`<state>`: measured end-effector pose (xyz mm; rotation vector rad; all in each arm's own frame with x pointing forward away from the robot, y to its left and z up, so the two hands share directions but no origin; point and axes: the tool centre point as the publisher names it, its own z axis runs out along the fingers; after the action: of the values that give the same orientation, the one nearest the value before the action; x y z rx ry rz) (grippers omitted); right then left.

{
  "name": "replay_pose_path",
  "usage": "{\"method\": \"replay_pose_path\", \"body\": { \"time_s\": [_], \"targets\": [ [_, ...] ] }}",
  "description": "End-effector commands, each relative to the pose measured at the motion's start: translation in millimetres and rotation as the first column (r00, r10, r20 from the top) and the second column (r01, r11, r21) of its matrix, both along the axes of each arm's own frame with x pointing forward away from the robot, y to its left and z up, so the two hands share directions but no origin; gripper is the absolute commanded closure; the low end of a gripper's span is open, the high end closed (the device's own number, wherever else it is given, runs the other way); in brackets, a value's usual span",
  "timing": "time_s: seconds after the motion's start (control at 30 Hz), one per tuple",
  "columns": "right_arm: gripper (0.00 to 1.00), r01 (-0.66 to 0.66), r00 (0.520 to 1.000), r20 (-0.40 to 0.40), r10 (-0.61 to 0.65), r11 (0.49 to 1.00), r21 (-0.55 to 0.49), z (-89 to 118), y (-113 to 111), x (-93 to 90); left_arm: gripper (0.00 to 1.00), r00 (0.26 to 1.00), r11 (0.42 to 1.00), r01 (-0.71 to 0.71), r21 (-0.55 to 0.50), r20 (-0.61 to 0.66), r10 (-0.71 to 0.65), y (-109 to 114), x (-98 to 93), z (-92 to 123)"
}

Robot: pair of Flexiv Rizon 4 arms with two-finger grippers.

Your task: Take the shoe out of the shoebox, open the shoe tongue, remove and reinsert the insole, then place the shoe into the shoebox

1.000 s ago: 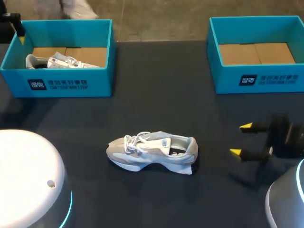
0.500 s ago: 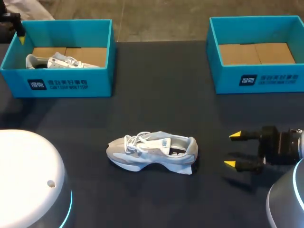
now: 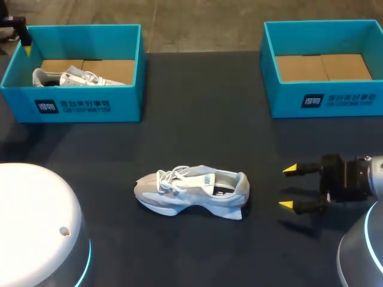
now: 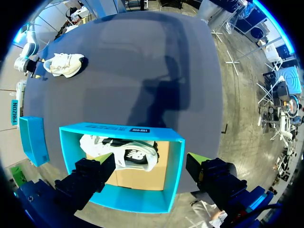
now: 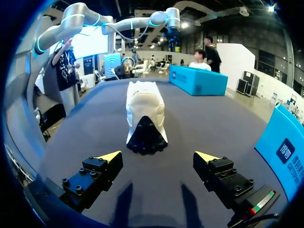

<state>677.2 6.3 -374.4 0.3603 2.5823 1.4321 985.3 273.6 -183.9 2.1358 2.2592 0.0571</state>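
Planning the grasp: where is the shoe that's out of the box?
In the head view, the sneaker sits midway across the table, heel toward the open right gripper, apart from it.

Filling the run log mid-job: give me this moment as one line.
shoe: on table, outside boxes | right claw: open, facing heel, apart | left claw: open, above left shoebox

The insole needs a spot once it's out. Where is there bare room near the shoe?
Widest free patch: the dark table between the left box and right box, beyond the shoe. The strip in front of the shoe is bare too. Tight spot: by the heel, where the open right gripper points at it.
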Motion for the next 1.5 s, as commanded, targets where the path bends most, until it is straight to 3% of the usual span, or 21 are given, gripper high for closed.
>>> {"method": "replay_pose_path", "body": {
  "time_s": [0.03, 0.27, 0.47, 1.03, 1.5],
  "targets": [
    [0.0, 0.003, 1.0, 0.001, -0.003, 1.0, -0.003, 1.0, 0.7, -1.4, 0.0, 1.0, 1.0, 0.0, 0.003, 0.002, 0.0, 0.0, -0.8, -0.1],
    [0.0, 0.024, 1.0, 0.004, -0.024, 0.993, 0.115, -11.7, -35.1, -3.2, 0.0, 1.0, 1.0, 0.0, 0.003, 0.002, 0.0, 0.0, -0.8, -0.1],
    [0.0, 0.017, 1.0, -0.001, -0.017, 0.986, 0.165, -14.7, -42.5, -2.0, 0.0, 1.0, 1.0, 0.0, 0.003, 0.002, 0.0, 0.0, -0.8, -0.1],
    [0.0, 0.016, 1.0, -0.013, -0.013, 0.975, 0.222, -28.1, -21.2, -11.7, 0.0, 1.0, 1.0, 0.0, 0.003, 0.002, 0.0, 0.0, -0.8, -0.1],
    [0.0, 0.077, 0.997, 0.005, -0.08, 0.974, 0.215, -30.8, 13.1, -36.3, 0.0, 1.0, 1.0, 0.0, 0.003, 0.002, 0.0, 0.0, -0.8, -0.1]
  ]
}}
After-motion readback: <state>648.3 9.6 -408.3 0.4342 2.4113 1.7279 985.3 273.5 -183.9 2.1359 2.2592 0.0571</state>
